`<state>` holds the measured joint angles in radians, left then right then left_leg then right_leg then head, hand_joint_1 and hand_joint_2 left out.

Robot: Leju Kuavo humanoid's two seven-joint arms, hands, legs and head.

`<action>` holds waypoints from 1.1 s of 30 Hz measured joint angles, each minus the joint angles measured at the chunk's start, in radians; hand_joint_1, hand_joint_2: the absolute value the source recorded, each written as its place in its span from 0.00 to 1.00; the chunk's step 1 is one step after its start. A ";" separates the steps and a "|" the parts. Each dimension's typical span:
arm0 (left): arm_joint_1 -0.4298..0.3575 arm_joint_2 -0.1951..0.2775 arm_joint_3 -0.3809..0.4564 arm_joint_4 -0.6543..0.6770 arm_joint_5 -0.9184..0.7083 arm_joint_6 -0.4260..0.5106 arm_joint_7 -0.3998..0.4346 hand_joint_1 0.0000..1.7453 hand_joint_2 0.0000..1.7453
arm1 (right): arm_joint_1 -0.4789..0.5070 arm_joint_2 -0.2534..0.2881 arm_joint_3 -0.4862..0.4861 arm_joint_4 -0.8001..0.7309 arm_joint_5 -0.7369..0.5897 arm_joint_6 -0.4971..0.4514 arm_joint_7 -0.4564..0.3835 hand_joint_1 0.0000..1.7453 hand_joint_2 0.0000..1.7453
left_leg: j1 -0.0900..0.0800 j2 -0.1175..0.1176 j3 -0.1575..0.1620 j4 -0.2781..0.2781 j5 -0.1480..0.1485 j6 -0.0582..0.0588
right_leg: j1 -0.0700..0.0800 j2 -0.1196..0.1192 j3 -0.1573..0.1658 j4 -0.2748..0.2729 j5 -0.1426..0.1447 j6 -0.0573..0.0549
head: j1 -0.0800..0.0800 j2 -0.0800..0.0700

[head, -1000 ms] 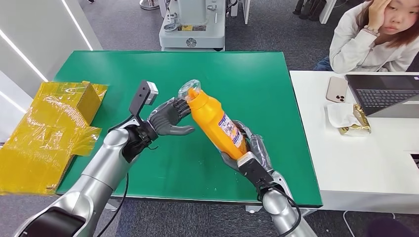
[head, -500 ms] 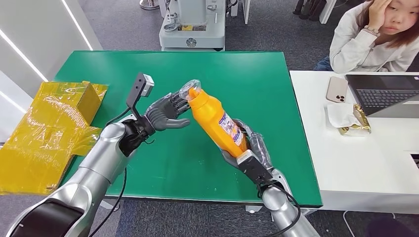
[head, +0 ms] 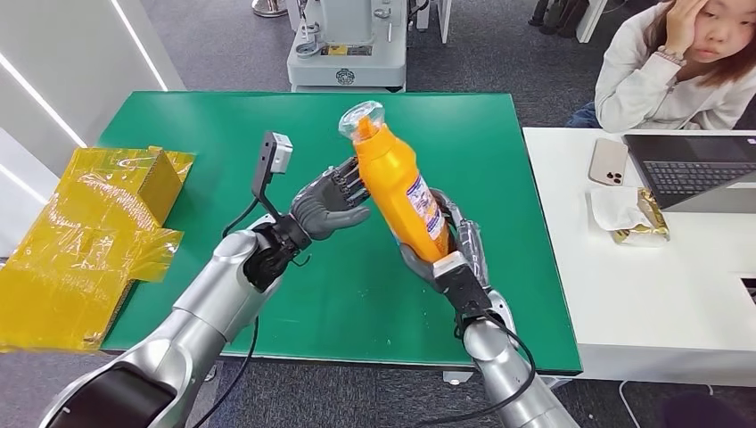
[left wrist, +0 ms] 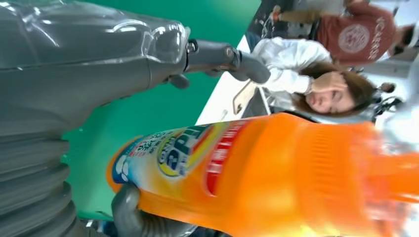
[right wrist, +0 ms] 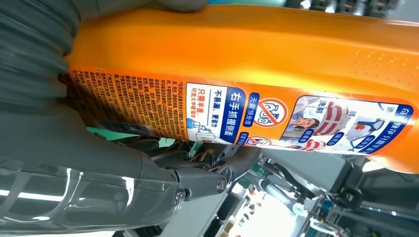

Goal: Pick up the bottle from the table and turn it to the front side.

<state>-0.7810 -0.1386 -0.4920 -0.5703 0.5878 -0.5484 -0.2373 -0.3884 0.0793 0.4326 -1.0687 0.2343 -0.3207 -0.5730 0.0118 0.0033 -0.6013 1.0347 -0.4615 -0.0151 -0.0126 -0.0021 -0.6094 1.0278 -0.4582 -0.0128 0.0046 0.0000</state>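
While my right hand (head: 455, 259) grips the bottle (head: 401, 187) clear of the counter (head: 223, 125), my left hand (head: 330, 209), fingers spread, touches it; next, I'd rotate its label frontward.

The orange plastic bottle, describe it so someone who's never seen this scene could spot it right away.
Start at the green table in the middle of the room. Above its centre, the right robot hand grips the base of a tall orange plastic bottle, tilted, with its clear-wrapped cap uppermost. The left robot hand is beside it. It is the only orange thing, with a blue and white label.
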 joint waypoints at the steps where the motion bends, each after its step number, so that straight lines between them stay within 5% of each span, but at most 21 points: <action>1: 0.000 -0.006 -0.002 -0.002 0.004 0.008 -0.001 0.00 1.00 | -0.005 0.006 -0.002 0.001 -0.006 0.002 -0.004 1.00 1.00 | 0.000 0.000 0.000 0.000 0.000 0.000 | 0.000 0.000 0.000 0.000 0.000 0.000 | 0.000 0.000; 21: 0.011 -0.049 -0.031 -0.089 -0.083 0.188 -0.058 0.00 1.00 | -0.056 0.075 -0.020 0.072 -0.004 0.055 0.007 1.00 1.00 | 0.000 0.000 0.000 0.000 0.000 0.000 | 0.000 0.000 0.000 0.000 0.000 0.000 | 0.000 0.000; 33: -0.009 -0.028 -0.031 -0.063 -0.094 0.125 -0.014 0.00 1.00 | -0.071 0.082 -0.020 0.175 0.116 0.024 0.049 1.00 1.00 | 0.000 0.000 0.000 0.000 0.000 0.000 | 0.000 0.000 0.000 0.000 0.000 0.000 | 0.000 0.000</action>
<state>-0.7905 -0.1666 -0.5226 -0.6332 0.4935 -0.4229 -0.2514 -0.4595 0.1614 0.4128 -0.8934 0.3503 -0.2970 -0.5240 0.0118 0.0033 -0.6014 1.0348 -0.4614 -0.0152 -0.0126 -0.0019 -0.6097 1.0281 -0.4581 -0.0128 0.0046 0.0000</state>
